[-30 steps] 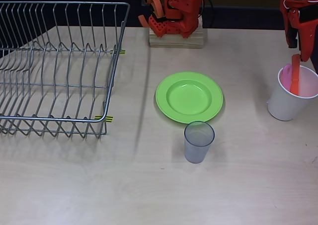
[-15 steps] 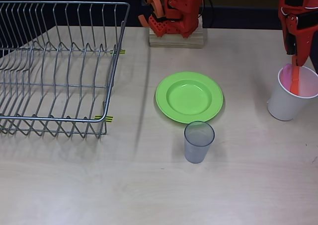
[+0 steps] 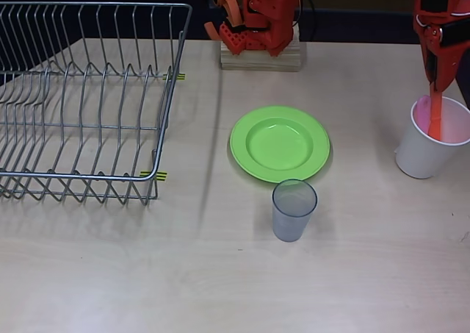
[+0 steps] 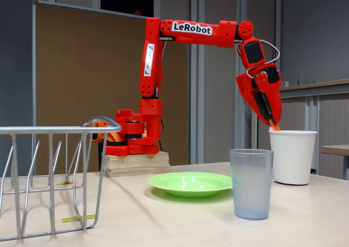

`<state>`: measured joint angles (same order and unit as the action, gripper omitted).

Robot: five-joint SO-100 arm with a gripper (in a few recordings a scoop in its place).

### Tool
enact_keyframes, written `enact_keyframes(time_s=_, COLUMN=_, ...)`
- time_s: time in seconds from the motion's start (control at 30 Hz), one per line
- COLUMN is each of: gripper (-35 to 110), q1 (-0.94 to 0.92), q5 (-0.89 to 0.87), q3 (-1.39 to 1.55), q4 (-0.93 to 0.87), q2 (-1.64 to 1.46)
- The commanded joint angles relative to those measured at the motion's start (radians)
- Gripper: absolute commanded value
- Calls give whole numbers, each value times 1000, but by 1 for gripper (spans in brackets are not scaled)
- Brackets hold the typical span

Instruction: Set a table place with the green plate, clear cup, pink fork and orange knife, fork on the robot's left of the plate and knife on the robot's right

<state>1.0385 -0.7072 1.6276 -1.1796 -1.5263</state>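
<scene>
Red printed arm (image 4: 163,67), white "LeRobot" label on the top link. Black motor faces, white cable looped near the wrist. Base sits on a wood block (image 4: 136,163).

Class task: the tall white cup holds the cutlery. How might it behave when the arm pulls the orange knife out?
The tall opaque white cup looks thin-walled and light, so it could lift or tip. The slim orange plastic knife leans on its rim, probably levering it sideways. The gripper is coming from directly above, which may limit tipping.
</scene>
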Motion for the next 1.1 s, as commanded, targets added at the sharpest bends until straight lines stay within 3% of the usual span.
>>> enact_keyframes(time_s=0.0, gripper=0, q1=0, q5=18, q3=-25, q4=-17, q2=-26)
enact_keyframes(time_s=0.47, gripper=0, q1=-29, q5=75, q3=-288, q4=-213, q2=-31)
enact_keyframes(time_s=1.07, gripper=0, q1=8, q5=14, q3=-445, q4=-321, q2=-97)
